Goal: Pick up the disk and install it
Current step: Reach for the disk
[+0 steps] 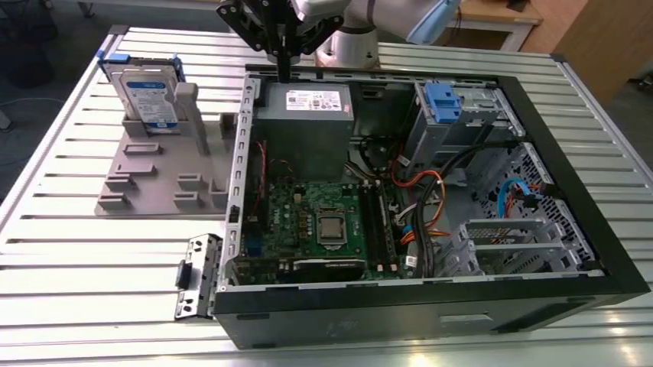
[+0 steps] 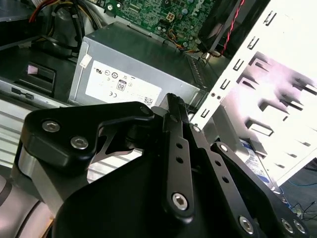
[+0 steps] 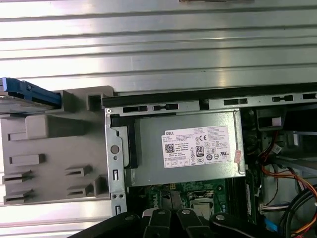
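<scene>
- The disk, a flat rectangular silver hard drive with a blue-and-white label framed by a bright blue plastic carrier, is seen standing upright on edge in a slot of a grey plastic holder.
- The holder is laid flat on a table of ribbed aluminium slats, just beside the outer wall of an open black computer case, on the exterior view's left.
- In the first wrist view the blue edge of the disk is shown at the far end of the holder, outside the case.
- The black gripper is hung over the far rim of the case, at the end of a grey metal power supply box with a white sticker; it is apart from the disk and nothing is touched by it.
- In the second wrist view the two fingers of the gripper are seen pressed together, with nothing held between them, above the power supply.
- The power supply is also shown in the first wrist view.
- Inside the case a green motherboard is seen below the power supply.
- A bare blue plastic bracket is seated in a metal drive bay toward the exterior view's right.
</scene>
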Motion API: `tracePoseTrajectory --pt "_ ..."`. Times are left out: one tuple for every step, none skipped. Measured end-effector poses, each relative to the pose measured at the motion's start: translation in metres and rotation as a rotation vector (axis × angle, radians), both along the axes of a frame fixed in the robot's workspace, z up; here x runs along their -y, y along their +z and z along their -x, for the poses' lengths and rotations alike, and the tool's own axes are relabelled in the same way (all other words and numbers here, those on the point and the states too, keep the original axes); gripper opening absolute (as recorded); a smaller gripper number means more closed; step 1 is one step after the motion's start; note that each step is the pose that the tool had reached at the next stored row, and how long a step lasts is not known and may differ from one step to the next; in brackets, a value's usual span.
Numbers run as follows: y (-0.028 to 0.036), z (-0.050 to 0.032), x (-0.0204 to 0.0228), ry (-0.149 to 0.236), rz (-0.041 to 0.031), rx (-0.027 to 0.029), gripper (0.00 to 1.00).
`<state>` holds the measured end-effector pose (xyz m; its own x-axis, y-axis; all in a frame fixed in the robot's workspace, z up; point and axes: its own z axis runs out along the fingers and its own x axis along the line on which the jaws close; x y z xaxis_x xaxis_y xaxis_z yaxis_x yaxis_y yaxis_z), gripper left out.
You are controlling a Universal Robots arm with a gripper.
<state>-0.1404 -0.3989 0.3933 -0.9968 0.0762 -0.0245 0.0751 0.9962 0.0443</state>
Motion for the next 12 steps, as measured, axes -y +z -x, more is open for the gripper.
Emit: tracePoseTrajectory --pt "0.0 0.0008 0.0 0.0 -0.0001 0.0 0.1" --pt "0.0 0.0015 0.0 0.0 0.0 0.0 0.1" --pt "0.0 0.0023 0.0 0.0 0.0 -0.0001 0.1" --pt "0.0 0.0031 0.0 0.0 0.0 0.0 0.1" --pt "-0.0001 0.0038 0.0 0.0 0.0 0.0 0.1" --pt "0.0 0.0047 0.0 0.0 0.0 0.0 0.1" --pt "-0.0001 0.0056 0.0 0.0 0.0 0.0 0.1" --pt "-0.0001 0.0065 0.0 0.0 -0.0001 0.0 0.1" --pt "-0.0001 0.0074 0.0 0.0 0.0 0.0 0.1" --pt "-0.0001 0.0082 0.0 0.0 -0.0001 0.0001 0.1" --pt "-0.0001 0.009 0.0 0.0 -0.0001 0.0 0.1" --pt "-0.0001 0.0097 0.0 0.0 0.0 0.0 0.1"
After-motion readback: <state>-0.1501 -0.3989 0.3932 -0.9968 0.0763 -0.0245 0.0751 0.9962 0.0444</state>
